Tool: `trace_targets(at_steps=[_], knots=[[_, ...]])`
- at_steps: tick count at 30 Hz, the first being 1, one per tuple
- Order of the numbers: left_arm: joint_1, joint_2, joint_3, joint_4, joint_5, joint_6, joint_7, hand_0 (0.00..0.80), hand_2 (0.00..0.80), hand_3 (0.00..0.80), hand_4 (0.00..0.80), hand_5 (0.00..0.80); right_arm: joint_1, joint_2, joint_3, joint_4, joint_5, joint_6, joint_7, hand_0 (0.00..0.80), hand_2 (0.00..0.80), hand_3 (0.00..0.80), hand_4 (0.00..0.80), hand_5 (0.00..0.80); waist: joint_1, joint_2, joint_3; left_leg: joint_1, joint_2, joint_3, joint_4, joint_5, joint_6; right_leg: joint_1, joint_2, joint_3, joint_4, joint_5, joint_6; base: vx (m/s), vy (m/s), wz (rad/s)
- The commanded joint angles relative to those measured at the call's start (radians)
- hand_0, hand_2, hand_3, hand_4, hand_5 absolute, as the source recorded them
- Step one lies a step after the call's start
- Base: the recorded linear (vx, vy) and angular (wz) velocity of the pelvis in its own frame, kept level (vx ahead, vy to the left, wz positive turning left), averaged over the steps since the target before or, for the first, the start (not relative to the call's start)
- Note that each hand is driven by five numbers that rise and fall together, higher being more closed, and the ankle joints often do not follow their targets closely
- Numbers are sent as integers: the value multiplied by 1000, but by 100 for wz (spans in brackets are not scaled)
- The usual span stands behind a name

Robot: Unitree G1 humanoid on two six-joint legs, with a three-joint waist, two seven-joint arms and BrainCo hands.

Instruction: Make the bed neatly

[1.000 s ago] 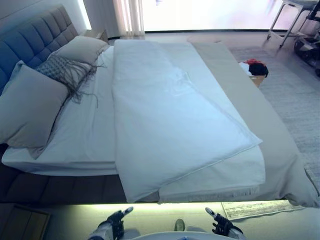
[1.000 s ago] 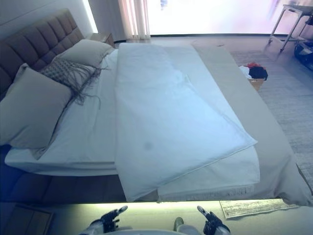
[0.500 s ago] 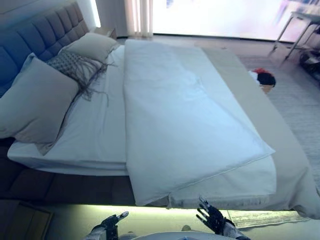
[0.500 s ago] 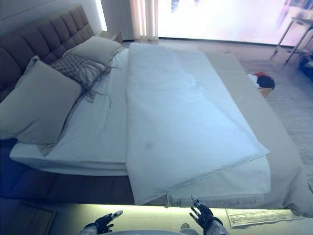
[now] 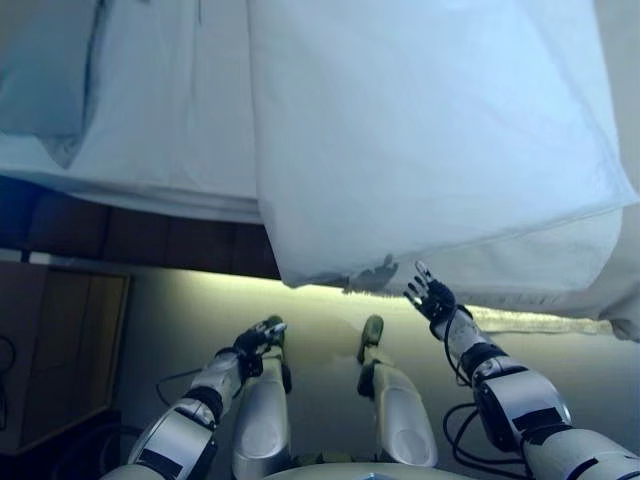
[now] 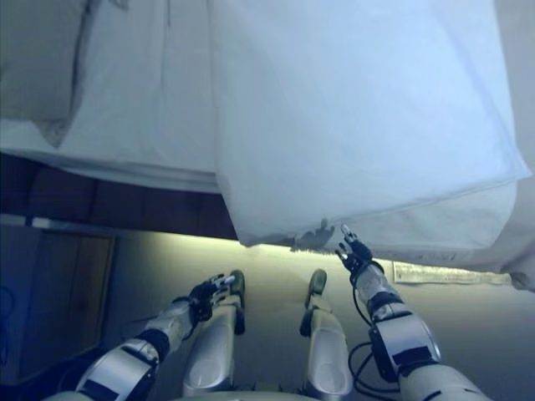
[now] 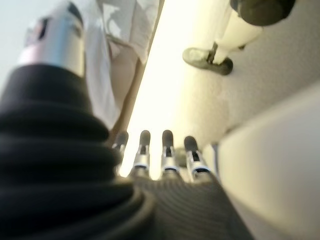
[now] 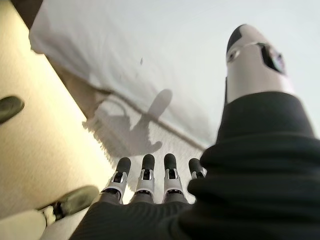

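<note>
The right hand (image 5: 432, 296) is raised just short of the bed's near edge, fingers straight and spread, holding nothing. Directly ahead of its fingertips hangs the lower edge of the white duvet (image 5: 430, 130), which drapes over the side of the mattress (image 5: 150, 185) and ends in a slanting hem running up and away to the hand's right. A thin gap separates the fingers from that hanging edge; they are near it but not touching. Under the duvet, a second layer with a fringed border (image 8: 112, 127) shows along the same side, and past the hand's right a beige bedspread (image 5: 625, 300) trails toward the floor.

The left hand (image 5: 258, 336) hangs low and well back from the bed, fingers loosely extended, empty. Between it and the dark bed base (image 5: 130, 235) lies a broad strip of pale floor, lit by a glow from under the frame. Further to its left stands a wooden bedside cabinet (image 5: 60, 350), and up beyond that the corner of a grey pillow (image 5: 45, 80) rests on the sheet.
</note>
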Motion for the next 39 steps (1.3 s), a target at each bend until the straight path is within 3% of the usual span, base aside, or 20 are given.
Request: trace_targets(at_steps=[1, 9, 20, 26, 39], knots=[[-37, -4, -25, -36, -63, -17, 27, 0, 0, 0, 0, 0, -40, -52, -2, -27, 25, 17, -24, 0, 0, 0, 0, 0, 24, 4, 0, -35, -36, -8, -1, 17, 24, -39, -58, 44, 38, 26, 73, -97, 12, 3], [-49, -2, -40, -122, -135, -37, 61, 0, 0, 0, 0, 0, -64, -88, -14, -6, 35, 33, -82, 0, 0, 0, 0, 0, 20, 18, 38, -101, -42, -23, 52, 6, 23, -103, -57, 49, 78, 16, 67, -42, -15, -1], [-13, 5, -36, -239, -204, -65, 80, 0, 0, 0, 0, 0, -89, -124, -27, -106, 125, -77, 149, 0, 0, 0, 0, 0, 14, 53, 52, -163, -51, -27, 127, -21, 23, -184, -57, 59, 168, -19, 58, -2, 29, 0], [16, 12, -32, -297, -263, -96, 71, 0, 0, 0, 0, 0, -164, -172, -22, -172, 111, -75, 211, 0, 0, 0, 0, 0, 17, 72, 39, -234, -54, -31, 196, -38, 23, -259, -61, 67, 231, -34, 51, 8, 54, -2], [99, 40, -5, -402, -357, -194, 40, 0, 0, 0, 0, 0, -405, -268, 44, -318, 107, -93, 181, 0, 0, 0, 0, 0, 54, 114, 20, -347, -68, -61, 234, -34, 32, -391, -66, 93, 304, -55, 37, 4, 38, 4]])
